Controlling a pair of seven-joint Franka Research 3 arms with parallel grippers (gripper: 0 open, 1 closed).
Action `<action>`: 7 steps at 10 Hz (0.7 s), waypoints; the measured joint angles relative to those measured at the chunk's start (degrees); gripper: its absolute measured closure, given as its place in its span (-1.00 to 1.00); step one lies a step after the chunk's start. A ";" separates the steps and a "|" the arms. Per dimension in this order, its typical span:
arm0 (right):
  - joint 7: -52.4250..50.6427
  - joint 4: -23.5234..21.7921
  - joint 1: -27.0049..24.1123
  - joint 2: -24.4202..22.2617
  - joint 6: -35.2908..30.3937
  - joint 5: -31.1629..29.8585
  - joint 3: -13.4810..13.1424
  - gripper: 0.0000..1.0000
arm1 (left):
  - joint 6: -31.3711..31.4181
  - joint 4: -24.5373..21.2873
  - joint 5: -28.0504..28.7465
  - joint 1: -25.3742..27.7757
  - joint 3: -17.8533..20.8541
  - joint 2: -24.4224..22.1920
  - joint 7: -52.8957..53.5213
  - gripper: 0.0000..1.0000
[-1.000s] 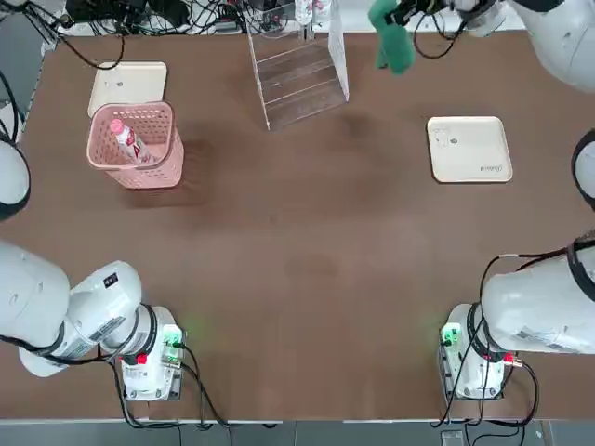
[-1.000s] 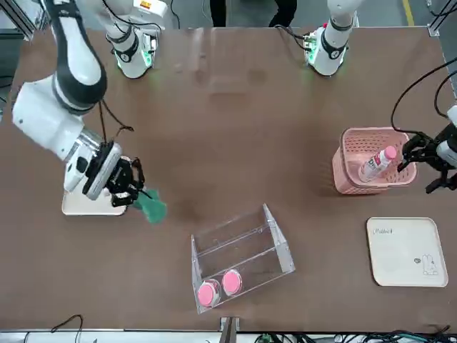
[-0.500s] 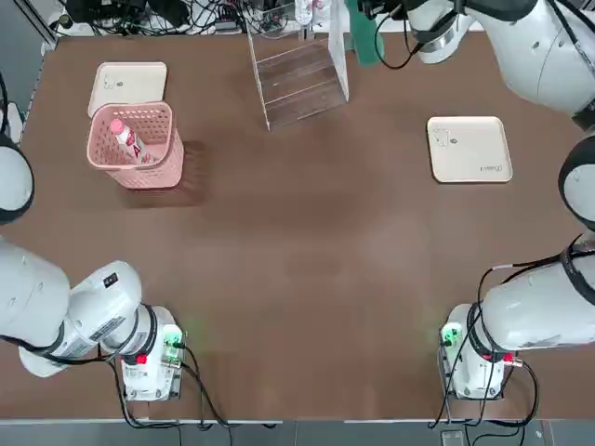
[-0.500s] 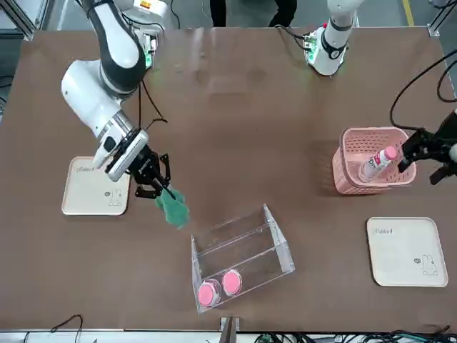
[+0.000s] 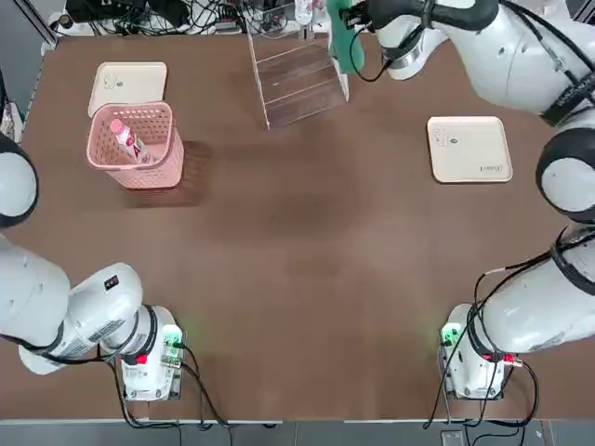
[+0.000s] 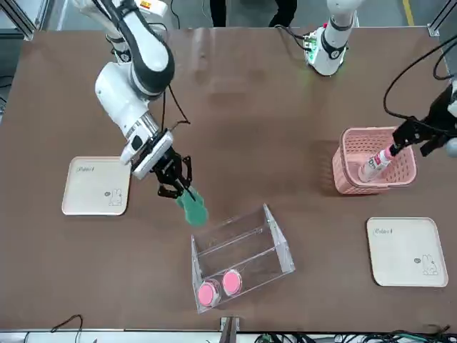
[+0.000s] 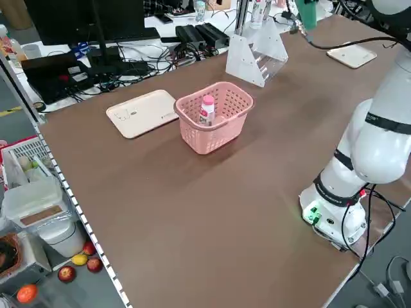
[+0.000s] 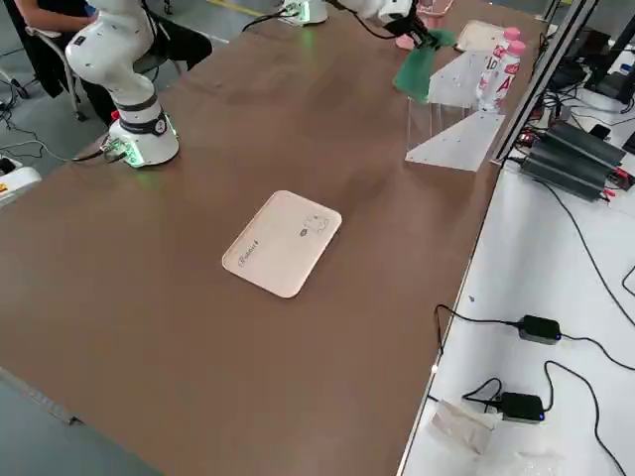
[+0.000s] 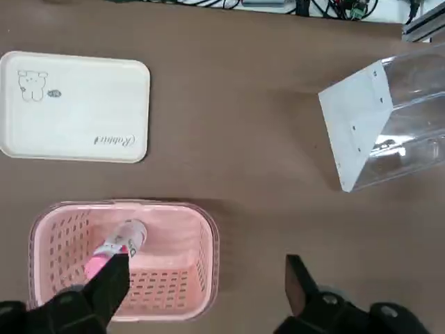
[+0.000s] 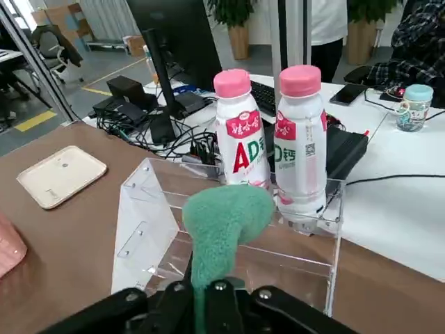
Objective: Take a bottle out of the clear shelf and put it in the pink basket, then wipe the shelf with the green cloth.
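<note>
Two cream trays sit on the brown table [image 5: 297, 269], one at each side: the left tray [image 5: 128, 86] lies just behind the pink basket [image 5: 133, 146], and the right tray [image 5: 469, 149] lies alone, well apart from the rest. Beyond the table's far edge runs a bench with cables, a monitor and power bricks; a person's legs show behind the arm bases in the front view.

Going left to right on the top view: the bottle [image 5: 127, 139] lies tilted inside the pink basket, pink cap toward the back. The left gripper [image 9: 201, 282] hovers above the basket's near side, pointing down, jaws spread wide and holding nothing; its arm comes in from the table's left edge. Further right, at the far edge, stands the clear shelf [image 5: 297, 79], with two more pink-capped bottles [image 10: 271, 142] upright side by side on its rearmost ledge. Just beside the shelf's right wall hangs the green cloth [image 5: 346, 42], pinched in the tightly closed jaws of the right gripper [image 6: 175, 187]. That arm reaches across from the right, bent over the table's far edge, wrist angled toward the shelf. I cannot tell whether the cloth touches the shelf.
</note>
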 joint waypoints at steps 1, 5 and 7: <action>0.00 1.67 1.01 1.65 1.71 0.01 -0.12 0.90 | -1.69 0.41 0.50 0.13 0.01 0.01 0.00 -0.99; 0.01 7.41 2.89 5.33 3.35 0.04 -0.45 0.90 | -3.05 0.48 4.28 -0.16 -1.10 0.68 -0.05 -1.00; 0.14 7.97 2.90 5.39 3.35 0.11 -0.54 0.90 | -3.12 0.50 4.40 0.12 -1.10 0.82 -1.22 -1.00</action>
